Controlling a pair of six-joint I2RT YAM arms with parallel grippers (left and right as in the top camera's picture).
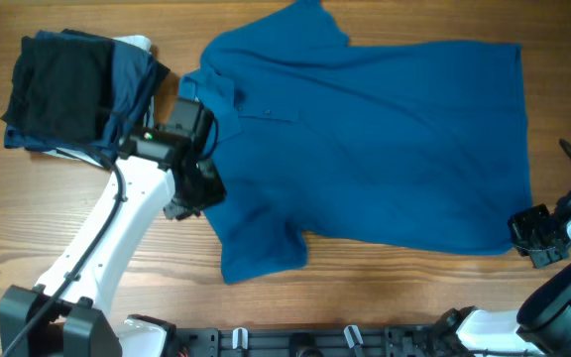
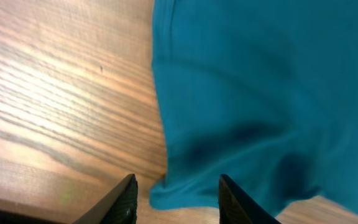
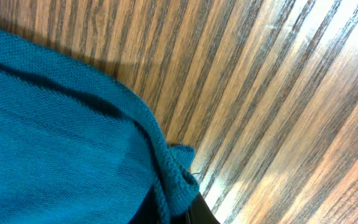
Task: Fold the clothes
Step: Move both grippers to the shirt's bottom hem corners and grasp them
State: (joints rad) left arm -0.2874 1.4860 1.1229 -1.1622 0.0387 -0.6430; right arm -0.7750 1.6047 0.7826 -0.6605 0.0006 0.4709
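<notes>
**Hem corner pinched, left pincer above sleeve side**

Bunched blue knit fills the bottom of the right wrist view, where the right pincer (image 1: 519,228) is clenched on the hem corner of the polo shirt (image 1: 385,149). The fabric puckers into a small fold at the grip, with bare wood grain just beyond it.

At the other end, the left pincer (image 2: 176,200) stands released. Its two black fingertips (image 2: 126,198) are apart, and the shirt's edge lies well below them. A strip of worktop (image 1: 385,290) shows between the fabric and the finger on the wood side.

From overhead, the shirt lies spread on the worktop, front up. Its collar and placket point towards the left arm and its hem towards the right arm. One sleeve reaches to the far edge of the view, the other towards the arm bases. The left arm's wrist hangs over the shirt's edge just beside the collar.

Beyond the collar, apart from the shirt, sits a stack of folded garments, a black one (image 1: 57,84) lying on a navy one (image 1: 135,79).
</notes>
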